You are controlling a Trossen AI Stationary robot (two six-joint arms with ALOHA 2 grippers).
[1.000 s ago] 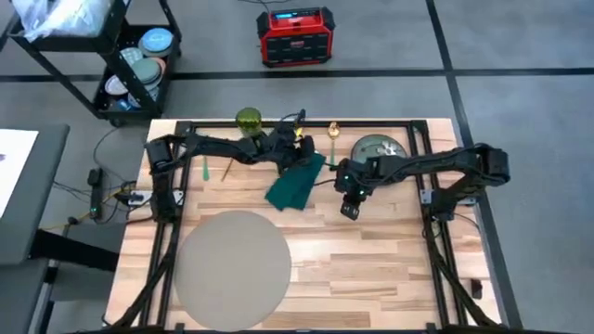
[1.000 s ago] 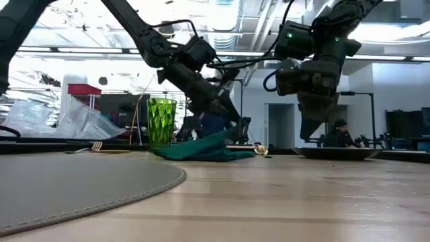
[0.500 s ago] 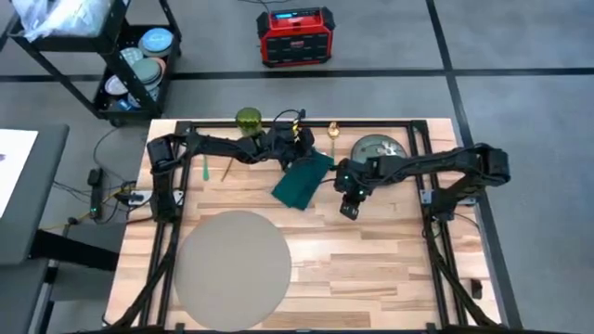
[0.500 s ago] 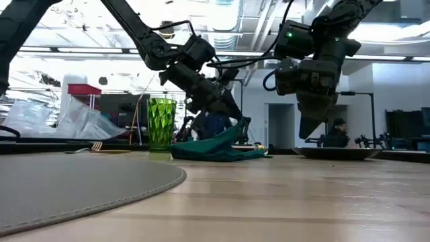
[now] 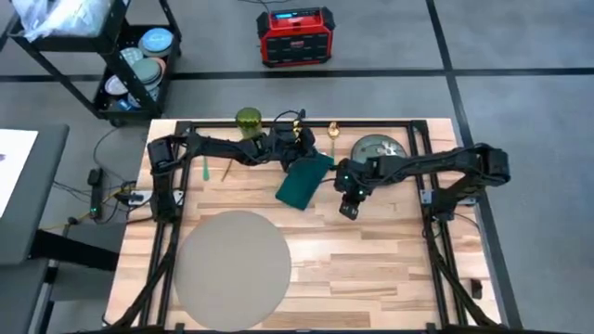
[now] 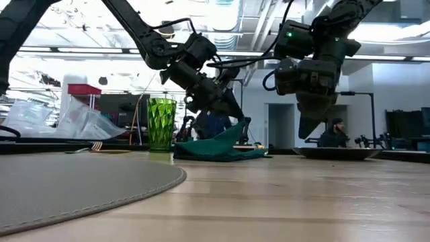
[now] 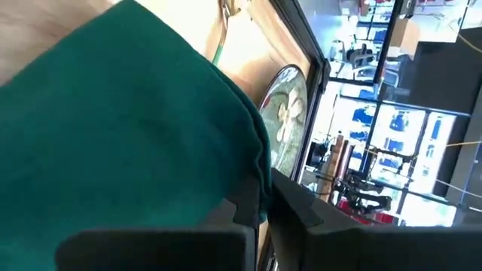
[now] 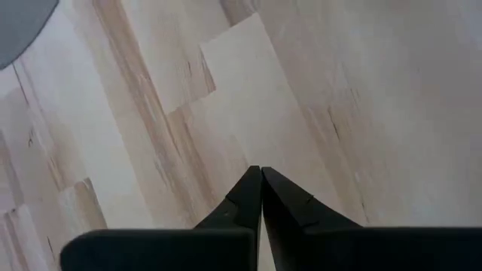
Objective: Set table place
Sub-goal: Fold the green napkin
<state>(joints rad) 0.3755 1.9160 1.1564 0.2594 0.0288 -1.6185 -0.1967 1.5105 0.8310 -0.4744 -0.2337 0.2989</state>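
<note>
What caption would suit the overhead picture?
Left end effector grips a green cloth on the table; round mat waits.

Bright, even light from overhead.
Ceiling strips glare in the low view; the cloth [image 7: 128, 128] fills about half the left wrist view, soft and blurred.

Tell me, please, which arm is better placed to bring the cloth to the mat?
Left, probably: its claw is shut on the cloth, while the right claw hangs shut and empty above the table.
</note>
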